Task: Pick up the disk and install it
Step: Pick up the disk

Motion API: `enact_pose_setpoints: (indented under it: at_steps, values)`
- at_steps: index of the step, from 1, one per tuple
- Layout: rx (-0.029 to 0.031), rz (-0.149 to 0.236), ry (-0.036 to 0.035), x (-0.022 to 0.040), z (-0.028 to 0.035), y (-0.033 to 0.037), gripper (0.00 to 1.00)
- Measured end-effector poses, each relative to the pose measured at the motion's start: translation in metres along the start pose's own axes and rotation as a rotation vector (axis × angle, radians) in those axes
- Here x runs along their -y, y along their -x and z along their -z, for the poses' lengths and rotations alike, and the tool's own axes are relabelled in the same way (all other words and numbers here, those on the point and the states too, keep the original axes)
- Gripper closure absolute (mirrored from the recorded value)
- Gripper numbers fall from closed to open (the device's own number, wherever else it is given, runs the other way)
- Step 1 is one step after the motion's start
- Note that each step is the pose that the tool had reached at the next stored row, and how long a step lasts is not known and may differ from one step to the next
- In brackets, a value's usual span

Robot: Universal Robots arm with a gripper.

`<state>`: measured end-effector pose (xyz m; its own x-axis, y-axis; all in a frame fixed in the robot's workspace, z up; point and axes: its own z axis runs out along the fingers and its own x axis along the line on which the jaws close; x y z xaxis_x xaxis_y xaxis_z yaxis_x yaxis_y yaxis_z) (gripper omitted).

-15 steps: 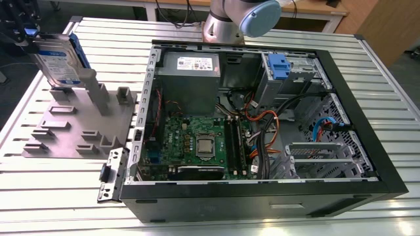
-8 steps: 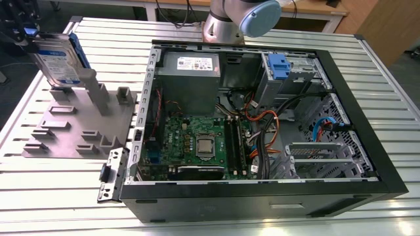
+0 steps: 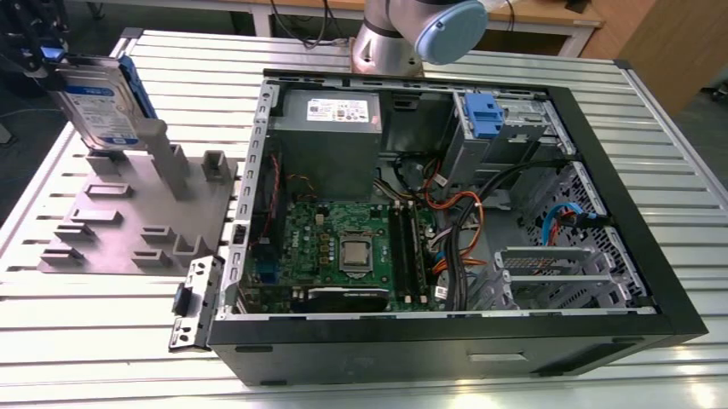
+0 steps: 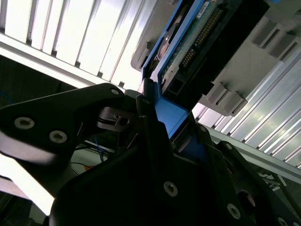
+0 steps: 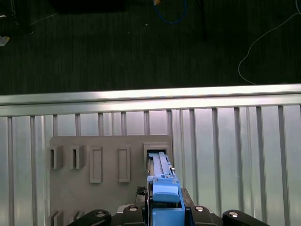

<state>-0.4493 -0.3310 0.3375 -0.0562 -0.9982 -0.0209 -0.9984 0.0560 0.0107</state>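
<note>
The disk (image 3: 101,102), silver with a white-and-blue label and a blue carrier frame, stands on edge in a slot of the grey holder block (image 3: 125,221) at the exterior view's left. My gripper (image 3: 46,60) sits at the disk's upper end. In both wrist views its black fingers (image 4: 146,117) press against the blue carrier (image 5: 164,193) from either side. The disk's lower end (image 5: 157,162) still sits in the holder's slot. Its connector edge (image 4: 197,37) shows in the second wrist view.
An open computer case (image 3: 671,281) lies at the middle and right of the slatted metal table (image 3: 114,358), with motherboard, cables and a drive bay with a blue latch (image 3: 483,115) at the far side. The arm's base (image 3: 410,34) stands behind the case. The table edge (image 5: 150,96) runs just beyond the holder.
</note>
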Motion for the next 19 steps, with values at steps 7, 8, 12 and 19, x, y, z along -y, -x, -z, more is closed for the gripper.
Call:
enact_pose_setpoints:
  at_steps: [7, 8, 12, 19]
  values:
    - [0.0000, 0.000, 0.0001, 0.0000, 0.0014, 0.0000, 0.63]
    - [0.0000, 0.000, 0.0000, 0.0000, 0.0019, 0.0000, 0.63]
    - [-0.0001, 0.000, 0.0001, -0.0001, 0.0029, 0.0000, 0.63]
    - [-0.0001, 0.000, 0.0000, -0.0001, 0.0052, 0.0001, 0.63]
